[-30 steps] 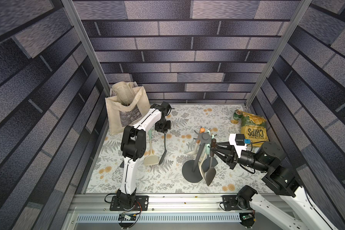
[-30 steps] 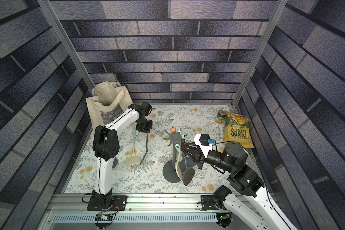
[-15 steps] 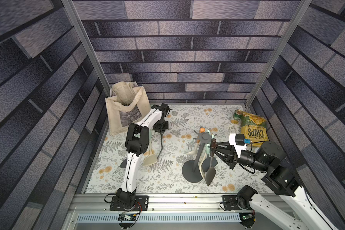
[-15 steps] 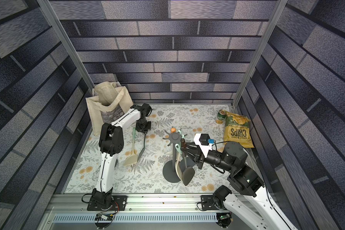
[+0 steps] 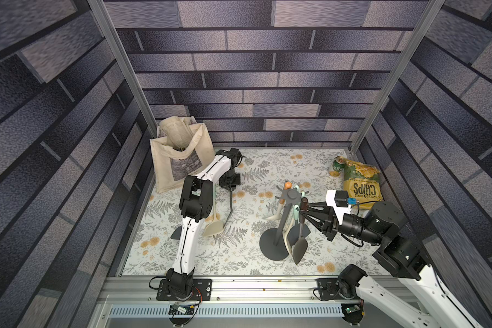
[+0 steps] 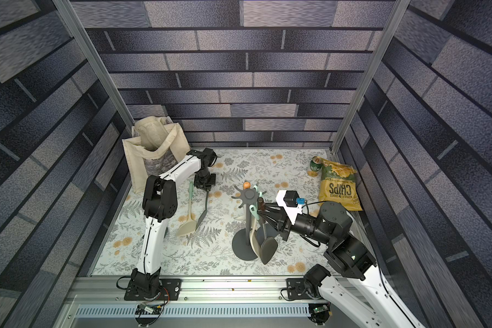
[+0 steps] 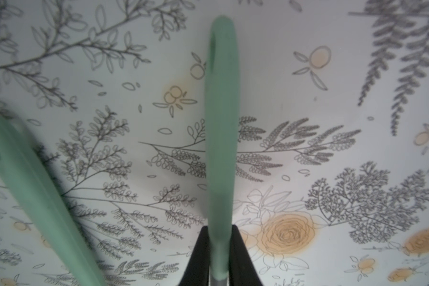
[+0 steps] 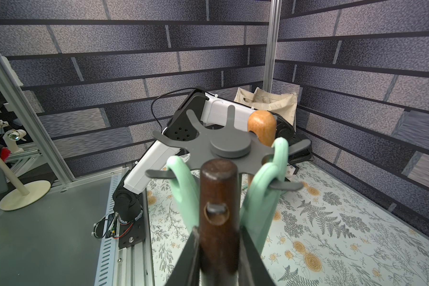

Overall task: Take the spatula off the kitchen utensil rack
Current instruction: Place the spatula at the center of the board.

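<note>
1. While the kitchen utensil rack (image 5: 291, 195) (image 6: 249, 195) stands upright on the right half of the floral tabletop (image 5: 182, 255), the dark spatula (image 5: 300, 250) (image 6: 268, 250) hangs from it on the side facing the right arm. Its spade-shaped head sits low, beside the rack's round base.
2. The right gripper (image 5: 304, 212) (image 8: 218, 232) reaches in almost level, and its jaws are clamped on the spatula's dark wooden handle just below the top. In the right wrist view a rack hook passes through the hole in that handle.
3. An orange-brown wooden handle (image 8: 261, 126) and two mint-green handles (image 8: 183, 188) also hang from the star of hooks. Pale utensil heads dangle next to the dark one.
4. The left gripper (image 5: 230, 186) (image 7: 218, 230) is over the left half of the tabletop, well apart from the rack. Its jaws are pressed together on the mint-green handle of a thin dark utensil (image 6: 204, 206) (image 7: 221, 123), which slants down towards the front. Whether its lower end touches the tabletop cannot be told.
5. A beige turner (image 5: 214, 225) with a mint handle lies just beside that utensil.
6. A cream tote bag (image 5: 182, 153) stands in the far-left corner. A chips bag (image 5: 361, 184) and a green can (image 5: 337, 167) lie at the far right.
</note>
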Motion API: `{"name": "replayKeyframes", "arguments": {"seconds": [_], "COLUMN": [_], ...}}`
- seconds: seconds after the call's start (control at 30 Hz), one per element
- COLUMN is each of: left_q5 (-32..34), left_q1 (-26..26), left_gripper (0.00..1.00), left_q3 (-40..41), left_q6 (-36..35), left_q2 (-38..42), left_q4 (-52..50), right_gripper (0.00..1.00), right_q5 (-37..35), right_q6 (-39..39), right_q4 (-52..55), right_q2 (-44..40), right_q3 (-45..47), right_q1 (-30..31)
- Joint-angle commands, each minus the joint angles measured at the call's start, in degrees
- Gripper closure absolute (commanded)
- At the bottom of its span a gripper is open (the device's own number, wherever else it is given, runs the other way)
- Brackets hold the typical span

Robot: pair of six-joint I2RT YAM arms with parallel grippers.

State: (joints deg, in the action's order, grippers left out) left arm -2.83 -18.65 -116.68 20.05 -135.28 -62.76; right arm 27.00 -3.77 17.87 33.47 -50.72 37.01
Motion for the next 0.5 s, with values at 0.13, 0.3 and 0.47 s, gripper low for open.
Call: {"name": "replayKeyframes", "arguments": {"seconds": [0.13, 0.3, 0.47], "left_q5": [-2.8, -4.6, -4.9], "left_q1": [-0.1, -0.2, -0.6], "left_gripper": [0.82, 0.73, 0.81], "left_q3": [-0.7, -0.8, -0.4], "left_q6": [0.5, 0.1, -0.3], "left_q2": [-3.7, -4.7, -5.3], "left_q4": [1.0, 1.1, 1.7], "right_gripper": [0.79, 0.79, 0.79], "right_q5": [-2.3, -2.4, -2.5], "right_q6": [-0.1, -0.1, -0.2], "right_q4": [7.1, 6.9, 7.0], "right_q2": [2.2, 2.2, 2.2], "right_q3": [2.0, 2.1, 2.1], "right_q1": [0.3, 0.2, 0.3]}}
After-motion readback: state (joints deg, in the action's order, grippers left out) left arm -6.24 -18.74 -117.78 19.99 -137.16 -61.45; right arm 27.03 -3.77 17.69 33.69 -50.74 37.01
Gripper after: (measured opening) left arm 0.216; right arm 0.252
